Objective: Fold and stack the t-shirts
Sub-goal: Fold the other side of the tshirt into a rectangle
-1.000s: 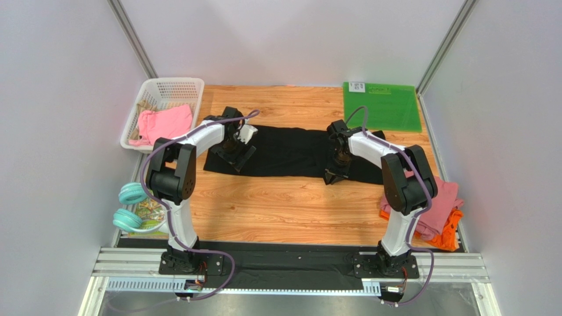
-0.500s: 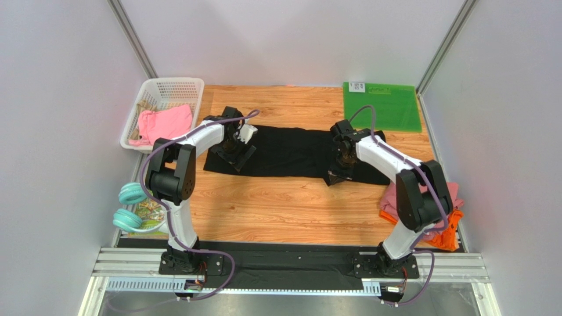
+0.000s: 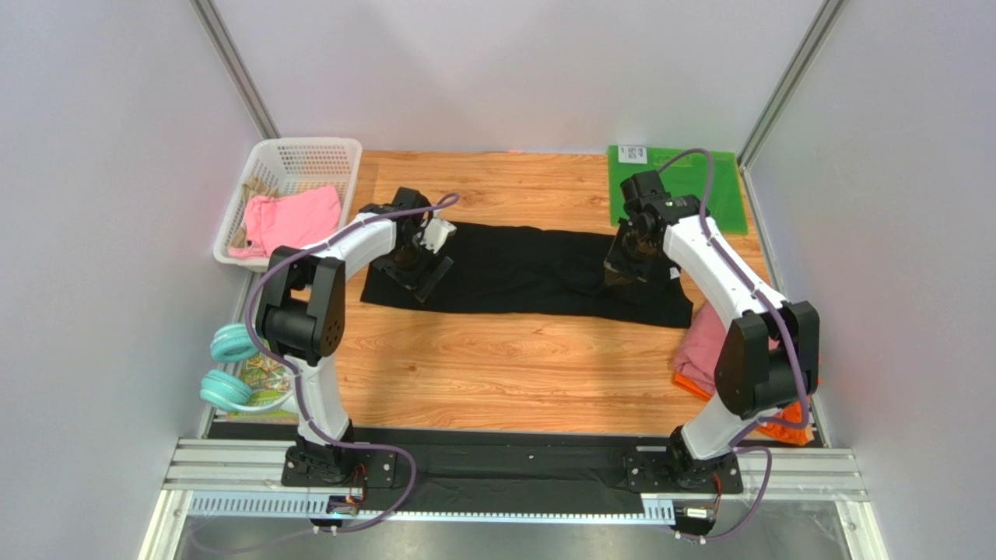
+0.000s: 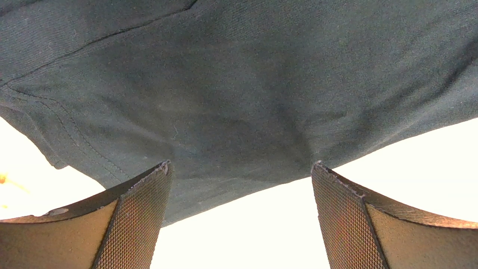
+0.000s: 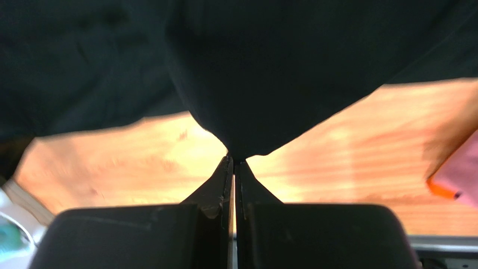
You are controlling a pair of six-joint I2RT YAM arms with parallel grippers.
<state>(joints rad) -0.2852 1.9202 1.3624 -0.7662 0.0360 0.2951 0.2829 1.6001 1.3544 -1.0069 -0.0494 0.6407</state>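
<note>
Wooden table [image 3: 491, 373] seen from above, with the black t-shirt [image 3: 514, 274] spread as a long band across its middle. The dusty-pink t-shirt [image 3: 705, 342] and orange t-shirt [image 3: 800, 422] lie stacked at the table's right edge, already folded. The green mat [image 3: 690, 193] lies flat at the far right corner, just beyond the black shirt. The step in hand appears to be a fold of the black shirt. The right gripper [image 5: 234, 159], jaws clenched, pinches a peak of black cloth at its very tips and holds it lifted off the wood near the shirt's right end. The left gripper [image 4: 238, 168], jaws released and wide, is poised over the shirt's left end beside a stitched hem [image 4: 61, 134], grasping nothing. To fold well, the left gripper should probably pin or take its end before the right carries its cloth across, so the band does not drag. The pinch looks shallow, so a slow, low arc seems wise, laying edge on edge without bunching.
</note>
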